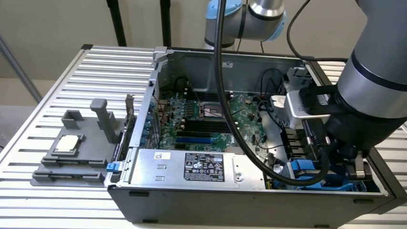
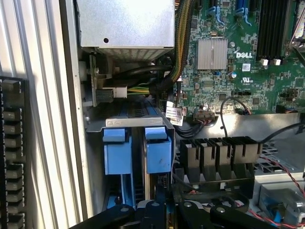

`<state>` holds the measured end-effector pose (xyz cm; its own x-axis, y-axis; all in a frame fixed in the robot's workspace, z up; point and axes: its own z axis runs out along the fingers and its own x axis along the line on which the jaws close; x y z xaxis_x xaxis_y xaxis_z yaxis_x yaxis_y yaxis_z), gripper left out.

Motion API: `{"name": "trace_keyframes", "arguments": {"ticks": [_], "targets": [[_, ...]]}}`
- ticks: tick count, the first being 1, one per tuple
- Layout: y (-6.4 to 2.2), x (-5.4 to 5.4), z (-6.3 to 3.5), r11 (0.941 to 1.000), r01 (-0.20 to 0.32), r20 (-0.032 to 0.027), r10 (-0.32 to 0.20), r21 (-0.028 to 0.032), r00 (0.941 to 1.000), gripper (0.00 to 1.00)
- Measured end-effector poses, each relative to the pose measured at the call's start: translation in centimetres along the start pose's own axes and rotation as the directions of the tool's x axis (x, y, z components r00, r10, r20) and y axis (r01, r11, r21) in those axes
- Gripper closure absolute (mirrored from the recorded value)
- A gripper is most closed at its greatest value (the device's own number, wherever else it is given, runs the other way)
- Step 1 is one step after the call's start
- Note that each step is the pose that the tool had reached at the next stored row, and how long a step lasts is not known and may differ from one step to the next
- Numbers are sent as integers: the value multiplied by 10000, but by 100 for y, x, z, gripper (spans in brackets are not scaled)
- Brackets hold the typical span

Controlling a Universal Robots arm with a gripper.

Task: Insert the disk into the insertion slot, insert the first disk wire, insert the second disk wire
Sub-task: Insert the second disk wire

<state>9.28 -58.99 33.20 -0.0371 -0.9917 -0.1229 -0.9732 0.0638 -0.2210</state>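
Observation:
The disk [image 2: 158, 151] stands edge-on in its blue carrier inside the insertion slot [image 2: 138, 122], the bay place nearer the motherboard. My gripper [image 2: 155, 208] hangs right over its near end, black fingers [image 2: 119, 213] drawn in narrowly on the blue carrier edge. A second blue carrier tab [image 2: 116, 152] sits beside it, nearer the case wall. In the exterior view my gripper [image 1: 346, 171] reaches down into the case's front corner at that view's right, above the blue carriers [image 1: 305, 172]. Black cables with connectors [image 2: 204, 117] lie loose by the bay; I cannot tell which are the disk wires.
The silver power-supply box [image 1: 190, 166] with a black label fills the case front. The green motherboard [image 1: 203, 117] lies behind it. Thick black arm cables [image 1: 229, 95] hang across the open case. A grey fixture [image 1: 73, 152] stands on the slatted table at the exterior view's left.

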Motion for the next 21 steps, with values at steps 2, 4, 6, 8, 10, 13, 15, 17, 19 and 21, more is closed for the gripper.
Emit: {"name": "trace_keyframes", "arguments": {"ticks": [2, 4, 6, 8, 10, 13, 15, 17, 19, 21], "targets": [[2, 1, 10, 10000, -1, 3, 1, 0, 10000, 84], [3, 2, 16, 10000, -1, 4, 1, -1, 10000, 84], [4, 3, 20, 10000, -3, 8, 3, 0, 10000, 84], [4, 2, 21, 10000, -4, 22, 4, 0, 10000, 82], [-4, -2, -15, 10000, -4, 20, 4, -3, 10000, 75], [-23, -11, -99, 10000, -4, 14, 4, -7, 10000, 75], [-21, -9, -131, 10000, -3, 14, 3, -7, 10000, 75], [28, 1, -155, 10000, -2, 14, 2, -3, 10000, 75], [93, 12, -180, 10000, 5, 14, -5, 6, 10000, 75], [162, 16, -205, 10000, 10, 16, -10, 18, 10000, 75]]}}
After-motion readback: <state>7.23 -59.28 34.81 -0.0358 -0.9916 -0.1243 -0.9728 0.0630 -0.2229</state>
